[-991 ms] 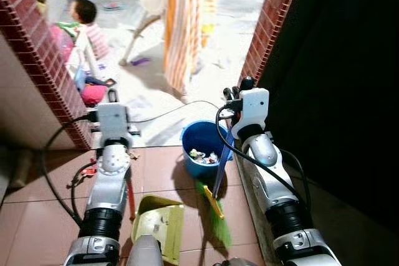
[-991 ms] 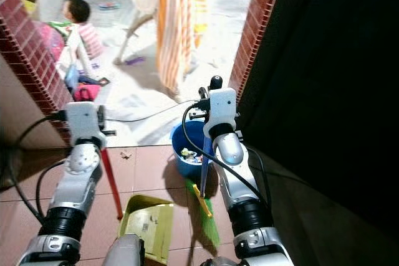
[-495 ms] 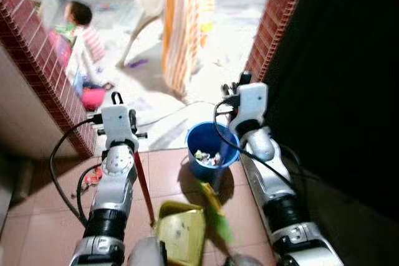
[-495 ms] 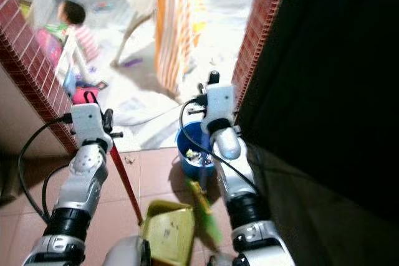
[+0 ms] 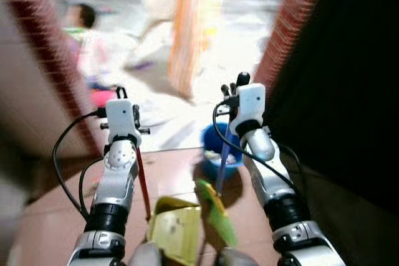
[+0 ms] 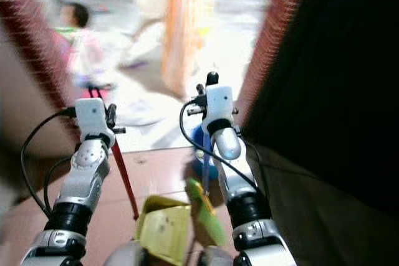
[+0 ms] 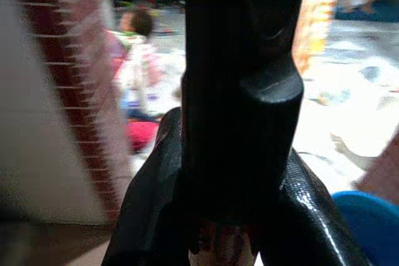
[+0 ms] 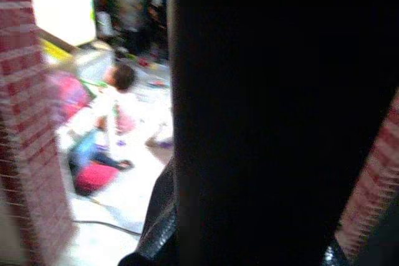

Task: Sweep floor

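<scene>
Broom (image 5: 218, 216), green bristles on a thin blue-purple shaft, is held at the upper shaft by the right gripper (image 5: 232, 91), head down on the tiled floor (image 5: 168, 169) just beside the yellow dustpan (image 5: 173, 232). The dustpan's red handle (image 5: 143, 179) is gripped near its top by the left gripper (image 5: 121, 96). In the left wrist view the fingers (image 7: 240, 91) are clenched around the red handle; in the right wrist view the fingers (image 8: 268, 116) appear clenched too, though what lies between them is too dark to make out, so the hold on the shaft is read from the head views.

Both tools are judged light and stiff, the bristles soft and springy. The smooth thin shafts may twist or slip in the grip, so a hold high on the shaft is best kept firm and pressure on the bristles light.

A blue bucket (image 5: 219, 147) with rubbish stands just behind the broom. A seated child (image 5: 84, 35) is well apart in the background. The views are motion-blurred.
</scene>
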You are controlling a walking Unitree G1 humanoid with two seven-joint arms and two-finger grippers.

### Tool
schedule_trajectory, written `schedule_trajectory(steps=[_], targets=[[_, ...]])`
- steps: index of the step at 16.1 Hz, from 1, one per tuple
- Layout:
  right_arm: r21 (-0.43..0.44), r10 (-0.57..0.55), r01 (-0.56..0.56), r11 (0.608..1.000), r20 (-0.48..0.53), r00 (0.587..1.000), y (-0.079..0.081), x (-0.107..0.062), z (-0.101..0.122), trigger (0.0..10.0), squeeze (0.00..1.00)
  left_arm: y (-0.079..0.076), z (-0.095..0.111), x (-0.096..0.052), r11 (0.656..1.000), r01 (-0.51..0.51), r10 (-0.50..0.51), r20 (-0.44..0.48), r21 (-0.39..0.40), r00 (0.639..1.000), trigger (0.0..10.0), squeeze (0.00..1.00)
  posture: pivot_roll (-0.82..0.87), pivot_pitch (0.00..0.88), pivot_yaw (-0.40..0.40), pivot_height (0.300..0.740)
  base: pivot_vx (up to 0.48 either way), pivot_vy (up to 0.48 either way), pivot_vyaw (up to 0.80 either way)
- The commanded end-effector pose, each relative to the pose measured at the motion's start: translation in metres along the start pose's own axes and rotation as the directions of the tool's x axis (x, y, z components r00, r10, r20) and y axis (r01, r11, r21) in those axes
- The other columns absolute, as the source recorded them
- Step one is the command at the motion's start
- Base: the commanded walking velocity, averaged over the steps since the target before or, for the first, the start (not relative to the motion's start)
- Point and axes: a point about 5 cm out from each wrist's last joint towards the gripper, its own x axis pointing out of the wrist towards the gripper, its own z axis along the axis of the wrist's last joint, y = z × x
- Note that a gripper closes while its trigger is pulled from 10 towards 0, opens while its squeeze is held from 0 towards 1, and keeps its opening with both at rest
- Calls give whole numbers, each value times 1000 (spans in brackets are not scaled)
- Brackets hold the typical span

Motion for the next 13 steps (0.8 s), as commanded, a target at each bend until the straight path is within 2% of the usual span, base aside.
schedule_trajectory(steps=[1,3,5,7,9,13], targets=[[-8,-13,13,1000,45,999,-6,3,9,10000,0,-7,7,2,1000,20,-20,26,15,999,10000,0,7,9,-49,740,0,480,688],[-11,-14,14,1000,48,999,-6,4,9,10000,0,-8,8,2,1000,19,-19,34,4,999,10000,0,7,12,-49,740,0,442,684],[-10,-10,11,1000,51,999,-5,4,10,10000,0,-11,11,1,1000,23,-23,64,8,998,10000,0,7,12,-49,740,0,0,688],[-9,-7,8,1000,53,999,-5,4,10,10000,0,-10,16,2,996,-45,37,105,74,994,10000,0,1,19,-50,740,0,0,681],[-10,-6,6,1000,53,999,-6,4,10,10000,0,-11,15,3,999,-35,31,91,38,995,10000,0,-2,22,-51,740,0,0,681],[-19,8,-7,1000,65,998,-5,4,12,10000,0,-13,17,5,998,-50,47,98,30,994,10000,0,-4,26,-52,740,0,0,647]])
